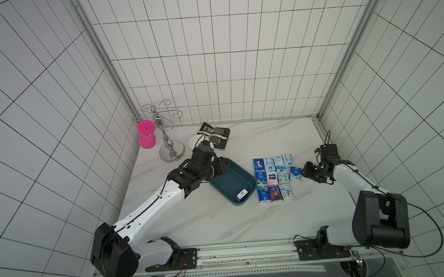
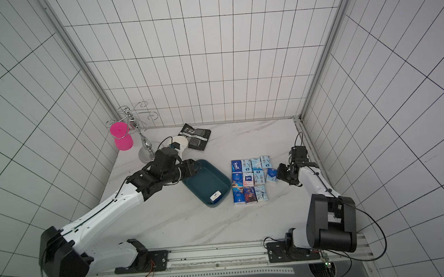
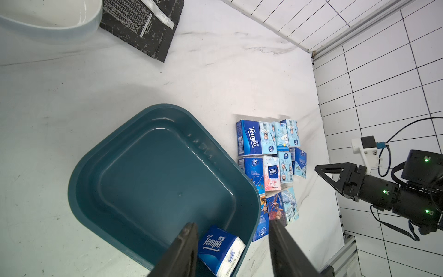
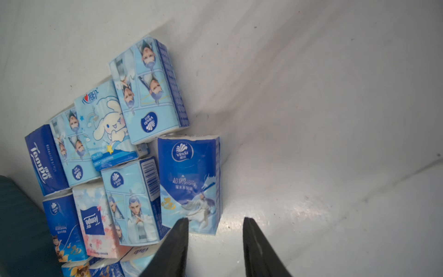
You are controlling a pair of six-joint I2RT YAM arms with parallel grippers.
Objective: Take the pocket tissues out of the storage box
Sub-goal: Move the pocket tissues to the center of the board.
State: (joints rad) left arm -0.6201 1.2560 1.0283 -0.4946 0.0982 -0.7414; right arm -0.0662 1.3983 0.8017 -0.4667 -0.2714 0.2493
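left wrist view: one tissue packet [image 3: 219, 249], blue and white, lies alone in a corner of the blue box [image 3: 153, 167]. the rest of the box is bare. the left pincer [image 3: 232, 225] hangs over the box with its jaws spread, pinching nothing.

in both top views the other packets [image 1: 273, 178], eleven by count, sit in a tight block of rows on the table [image 1: 194, 221], just beside the box and outside it. the right pincer [image 4: 215, 219] is low at the block's outer edge, beside the end packet [image 4: 191, 184]. its jaws are parted, with nothing between them as far as the right wrist view shows.

judgement: nearly done — one packet left to lift out. it sits close against the box wall, so the grab likely needs a jaw eased in between packet and wall — some risk of nudging the box instead.
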